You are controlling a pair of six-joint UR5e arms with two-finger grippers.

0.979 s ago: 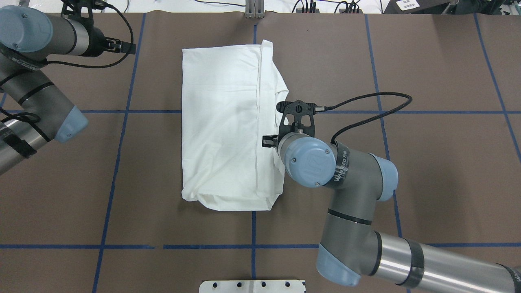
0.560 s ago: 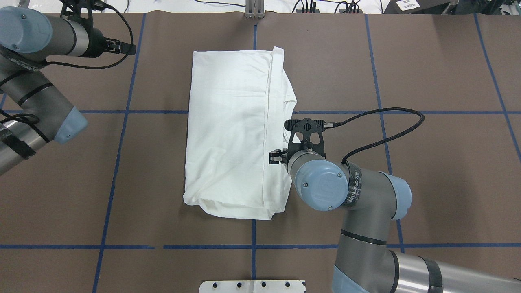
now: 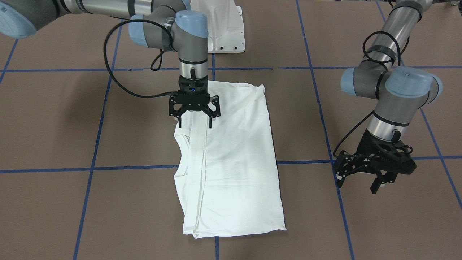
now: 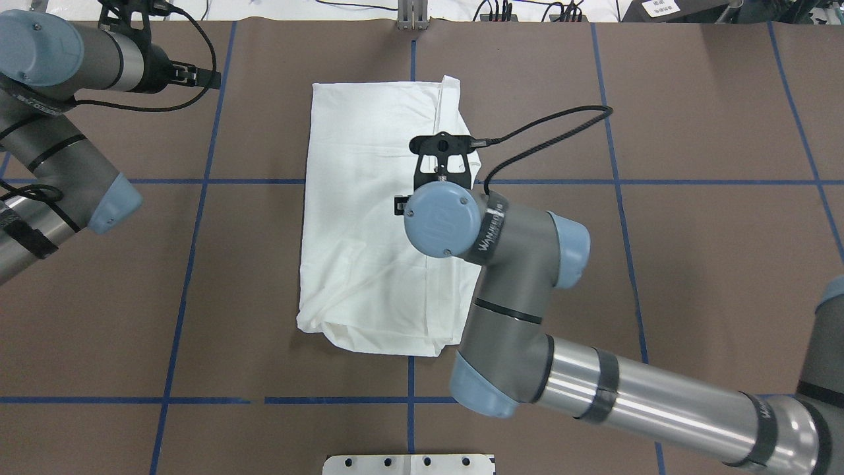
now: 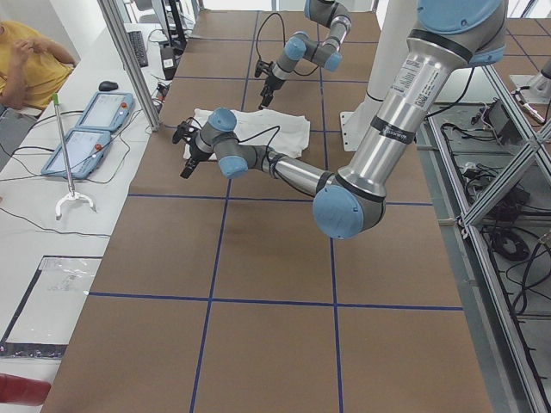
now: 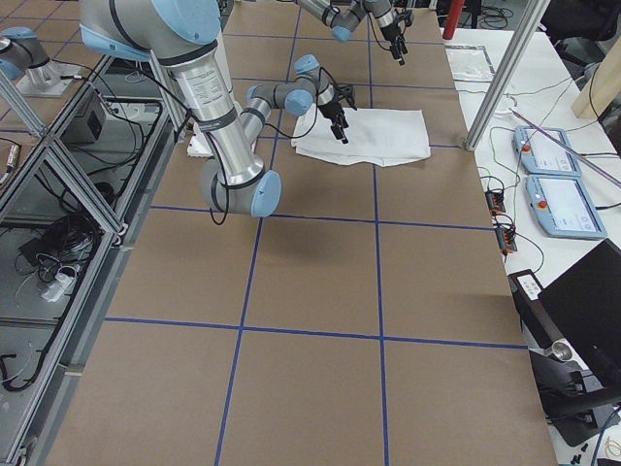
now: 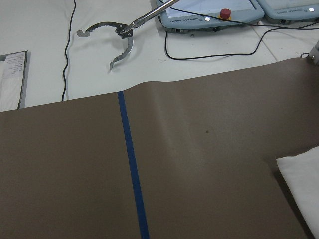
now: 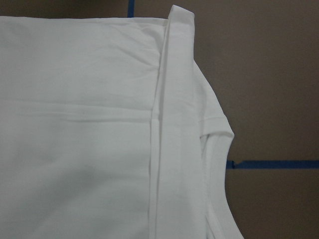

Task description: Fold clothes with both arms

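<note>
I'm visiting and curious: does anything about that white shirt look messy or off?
Slightly. The shirt lies folded into a long strip, but an under-layer bulges past the straight fold on the robot's right side, and the corner nearest the robot is rumpled.

Blue tape (image 4: 198,181) crosses the brown table (image 4: 725,264); a metal grabber (image 7: 124,34) lies nearby.

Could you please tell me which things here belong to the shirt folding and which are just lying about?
For the job: white shirt, right gripper (open, over the shirt), left gripper (open, off to the side).
Just lying about: white metal base, grabber tool, control box with a red button.
</note>
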